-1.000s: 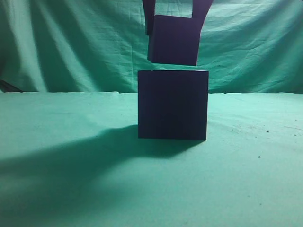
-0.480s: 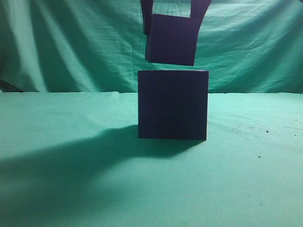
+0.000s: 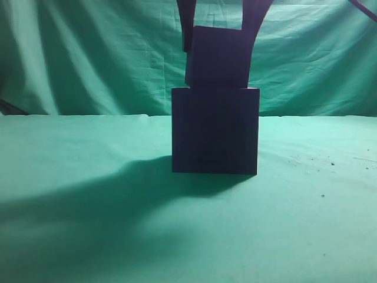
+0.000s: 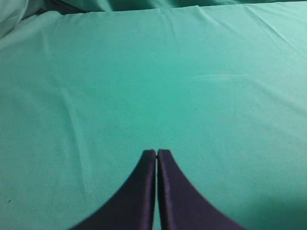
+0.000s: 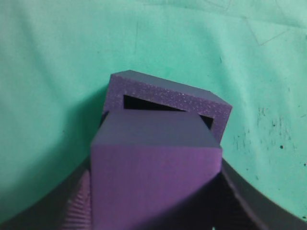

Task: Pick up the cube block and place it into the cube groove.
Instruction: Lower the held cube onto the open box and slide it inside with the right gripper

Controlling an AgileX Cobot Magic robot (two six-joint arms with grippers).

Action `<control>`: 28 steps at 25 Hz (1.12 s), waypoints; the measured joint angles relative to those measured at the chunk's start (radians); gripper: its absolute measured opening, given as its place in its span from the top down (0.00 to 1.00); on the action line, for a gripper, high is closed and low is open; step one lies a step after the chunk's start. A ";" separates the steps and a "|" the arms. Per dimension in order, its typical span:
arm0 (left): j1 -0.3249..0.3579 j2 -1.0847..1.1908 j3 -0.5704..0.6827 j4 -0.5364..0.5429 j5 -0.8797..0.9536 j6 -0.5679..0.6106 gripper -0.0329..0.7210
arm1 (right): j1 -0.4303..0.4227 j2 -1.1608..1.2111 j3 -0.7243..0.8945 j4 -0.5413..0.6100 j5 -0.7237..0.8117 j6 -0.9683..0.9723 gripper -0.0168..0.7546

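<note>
The right gripper [image 3: 217, 35] pinched the cube block [image 3: 217, 57] between its dark fingers [image 3: 254, 23], holding it directly above the cube groove [image 3: 215, 131], its lower edge at the groove's top rim. From the right wrist, the block [image 5: 154, 167] sat partly over the groove's open recess [image 5: 168, 103]. The left gripper [image 4: 157, 154] hung pressed together over the green table [image 4: 144, 86].

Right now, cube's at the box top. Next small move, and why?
Probably keep easing straight down, grip held. The right gripper is shut on the cube block, whose bottom edge meets the top of the cube groove. The right wrist view shows the recess open just beyond the block, so it looks not yet seated.
</note>
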 joint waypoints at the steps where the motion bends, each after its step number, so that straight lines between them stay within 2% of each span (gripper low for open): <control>1: 0.000 0.000 0.000 0.000 0.000 0.000 0.96 | 0.000 0.000 0.001 0.000 -0.003 0.003 0.41; 10: 0.000 0.000 0.000 0.000 0.000 0.000 0.96 | 0.000 -0.001 0.006 -0.006 -0.006 0.137 0.41; 19: 0.000 0.000 0.000 0.000 0.000 0.000 0.96 | 0.000 -0.001 0.007 0.041 -0.003 0.197 0.41; 28: 0.000 0.000 0.000 0.000 0.000 0.000 0.96 | 0.000 -0.001 0.007 -0.051 0.001 0.203 0.41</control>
